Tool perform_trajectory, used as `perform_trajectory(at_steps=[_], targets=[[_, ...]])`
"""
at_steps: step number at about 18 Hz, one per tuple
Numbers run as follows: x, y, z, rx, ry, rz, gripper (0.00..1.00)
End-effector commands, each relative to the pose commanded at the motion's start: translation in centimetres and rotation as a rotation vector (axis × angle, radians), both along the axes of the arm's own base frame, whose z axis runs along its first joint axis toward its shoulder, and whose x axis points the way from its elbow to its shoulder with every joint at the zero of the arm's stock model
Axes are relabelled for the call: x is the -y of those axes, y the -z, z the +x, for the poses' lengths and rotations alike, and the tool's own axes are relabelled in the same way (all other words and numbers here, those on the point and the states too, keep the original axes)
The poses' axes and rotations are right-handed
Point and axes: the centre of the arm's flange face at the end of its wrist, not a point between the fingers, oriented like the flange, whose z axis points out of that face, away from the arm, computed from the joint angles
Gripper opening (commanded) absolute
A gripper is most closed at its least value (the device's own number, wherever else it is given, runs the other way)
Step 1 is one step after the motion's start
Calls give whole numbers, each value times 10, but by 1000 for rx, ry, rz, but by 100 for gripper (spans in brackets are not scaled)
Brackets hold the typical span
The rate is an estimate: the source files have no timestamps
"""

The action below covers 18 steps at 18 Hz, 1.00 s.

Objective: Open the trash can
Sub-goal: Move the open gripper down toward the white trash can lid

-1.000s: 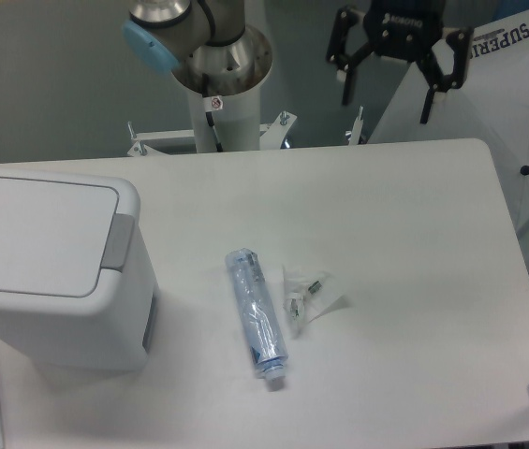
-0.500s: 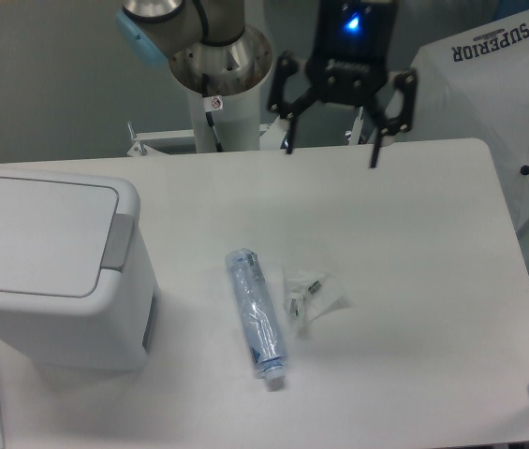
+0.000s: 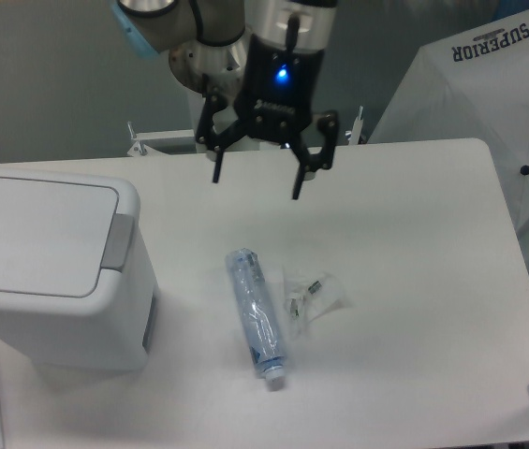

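The trash can [image 3: 49,267] is a large boxy white bin at the table's left side. Its flat lid [image 3: 35,234] lies closed, with a grey push-button strip [image 3: 118,241] at its right edge. My gripper [image 3: 257,188] hangs open and empty above the back middle of the table, fingers spread wide and pointing down. It is to the right of the trash can and well apart from it, and holds nothing.
A crushed clear plastic bottle [image 3: 256,314] lies in the table's middle. A crumpled clear wrapper [image 3: 311,296] lies right of it. The arm's white base post [image 3: 217,89] stands behind the table. A white cloth with lettering [image 3: 489,84] is at the back right.
My gripper has moved left and down from the back right corner toward the back middle of the table, staying open. The trash can, bottle and wrapper have not moved.
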Motion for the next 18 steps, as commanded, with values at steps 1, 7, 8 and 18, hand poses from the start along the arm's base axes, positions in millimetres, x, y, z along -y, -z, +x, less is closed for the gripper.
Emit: perform_trajectory(at_steps=[1,7,8,18], targets=[[-6,2,3,9,-15,7,100],[-31,15,11,50,-59,22,100],[-32,16,10,49,-61,24,100],[-47,28,20,74,-54,11,100]])
